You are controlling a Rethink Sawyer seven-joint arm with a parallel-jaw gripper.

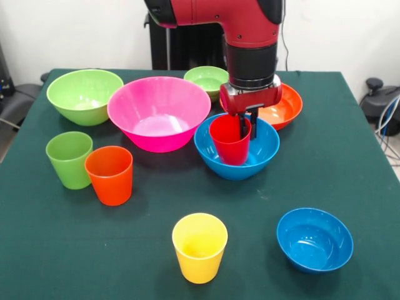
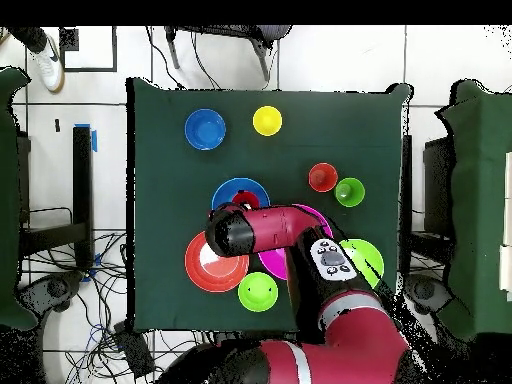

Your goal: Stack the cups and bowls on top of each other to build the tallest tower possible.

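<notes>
The gripper [image 1: 248,123] pinches the red cup's [image 1: 229,142] right rim — cup upright inside the big blue bowl [image 1: 236,150] (big pink bowl [image 1: 159,112] just beside).

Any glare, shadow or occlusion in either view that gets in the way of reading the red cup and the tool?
Front view: even light, soft glare on the big pink bowl; the red cup in the big blue bowl is clear, the tool reaching into it. Overhead view: the arm covers part of the cup and part of that bowl; tool hidden.
</notes>
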